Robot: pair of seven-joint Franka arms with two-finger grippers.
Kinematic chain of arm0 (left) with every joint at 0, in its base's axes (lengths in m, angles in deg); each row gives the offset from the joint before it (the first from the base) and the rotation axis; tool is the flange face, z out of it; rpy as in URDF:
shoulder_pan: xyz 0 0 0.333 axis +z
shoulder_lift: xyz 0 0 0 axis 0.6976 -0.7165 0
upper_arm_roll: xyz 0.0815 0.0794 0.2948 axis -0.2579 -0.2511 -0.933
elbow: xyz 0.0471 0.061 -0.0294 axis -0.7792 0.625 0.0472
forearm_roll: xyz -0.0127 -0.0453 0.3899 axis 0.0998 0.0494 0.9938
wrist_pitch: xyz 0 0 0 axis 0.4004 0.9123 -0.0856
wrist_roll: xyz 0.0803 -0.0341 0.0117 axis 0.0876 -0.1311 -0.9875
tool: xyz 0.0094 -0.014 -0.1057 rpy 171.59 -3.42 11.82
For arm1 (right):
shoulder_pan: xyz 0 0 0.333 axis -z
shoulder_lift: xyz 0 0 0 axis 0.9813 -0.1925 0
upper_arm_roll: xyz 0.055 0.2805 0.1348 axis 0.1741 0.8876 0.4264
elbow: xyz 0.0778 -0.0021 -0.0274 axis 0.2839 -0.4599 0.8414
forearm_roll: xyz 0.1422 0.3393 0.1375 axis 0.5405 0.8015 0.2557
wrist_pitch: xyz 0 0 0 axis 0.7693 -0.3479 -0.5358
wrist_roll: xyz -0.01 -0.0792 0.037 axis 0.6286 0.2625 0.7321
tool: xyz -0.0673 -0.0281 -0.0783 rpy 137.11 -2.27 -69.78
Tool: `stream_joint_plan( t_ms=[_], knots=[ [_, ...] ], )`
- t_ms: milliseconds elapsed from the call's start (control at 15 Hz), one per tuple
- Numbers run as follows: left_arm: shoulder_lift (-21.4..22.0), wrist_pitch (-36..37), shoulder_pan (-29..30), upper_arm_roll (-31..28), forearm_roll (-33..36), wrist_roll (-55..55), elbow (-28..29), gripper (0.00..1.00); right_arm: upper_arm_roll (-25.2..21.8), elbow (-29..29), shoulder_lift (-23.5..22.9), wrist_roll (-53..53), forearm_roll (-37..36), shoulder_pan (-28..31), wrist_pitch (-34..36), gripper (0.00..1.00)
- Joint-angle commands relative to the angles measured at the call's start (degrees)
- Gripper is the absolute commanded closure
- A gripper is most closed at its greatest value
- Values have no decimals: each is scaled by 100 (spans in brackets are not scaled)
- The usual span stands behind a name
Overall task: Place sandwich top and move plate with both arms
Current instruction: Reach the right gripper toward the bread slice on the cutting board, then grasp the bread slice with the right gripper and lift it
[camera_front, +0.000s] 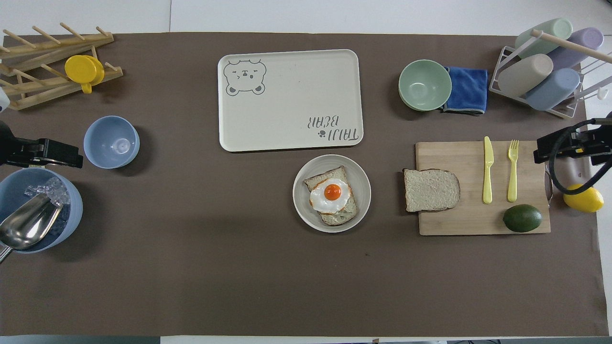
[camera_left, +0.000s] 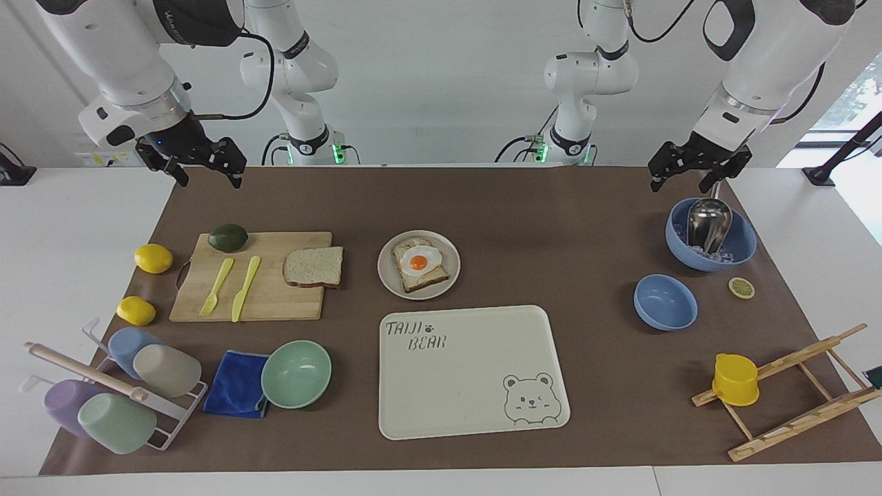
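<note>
White jointed arms [camera_left: 117,62], black joint caps, black cables — hands [camera_left: 696,172] black, seemingly two-fingered.

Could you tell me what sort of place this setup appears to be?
Probably a robot lab staged as a kitchen table: egg toast on a plate, a bread slice on a cutting board, and a cup rack, with two robot arms mounted at the table's edge.

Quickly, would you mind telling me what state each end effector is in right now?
Left end effector: open, holding nothing, above the blue bowl with the scoop.
Right end effector: open, holding nothing, above the table edge by the cutting board.
</note>
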State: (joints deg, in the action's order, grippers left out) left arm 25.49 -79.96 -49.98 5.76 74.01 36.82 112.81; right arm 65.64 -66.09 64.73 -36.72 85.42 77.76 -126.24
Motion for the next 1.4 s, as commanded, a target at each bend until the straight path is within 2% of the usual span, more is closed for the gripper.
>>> stream_joint_plan(
  t_ms=[0,200,400,533,800,1000,1200,1333],
  knots=[
    [70,39,-49,-42,109,-39,15,0,45,-50,20,174,-72,44,-71,0],
    [70,47,-49,-42,109,-39,15,0,54,-76,29,139,-80,26,-71,0],
    [70,47,-49,-42,109,-39,15,0,159,-287,108,25,-571,-325,-229,0],
    [70,47,-49,-42,109,-39,15,0,203,-331,108,-19,-564,-377,-413,0],
    [70,47,-49,-42,109,-39,15,0,519,-620,3,-54,-643,-413,-519,0],
    [70,47,-49,-42,109,-39,15,0,931,-1173,-243,-912,-704,-413,-1176,0],
    [70,47,-49,-42,109,-39,15,0,1450,-1613,-682,-2081,-967,-413,-1967,0],
    [70,39,-49,-42,109,-39,15,0,1539,-2174,-753,-2348,-1143,-439,-2730,0]
  ],
)
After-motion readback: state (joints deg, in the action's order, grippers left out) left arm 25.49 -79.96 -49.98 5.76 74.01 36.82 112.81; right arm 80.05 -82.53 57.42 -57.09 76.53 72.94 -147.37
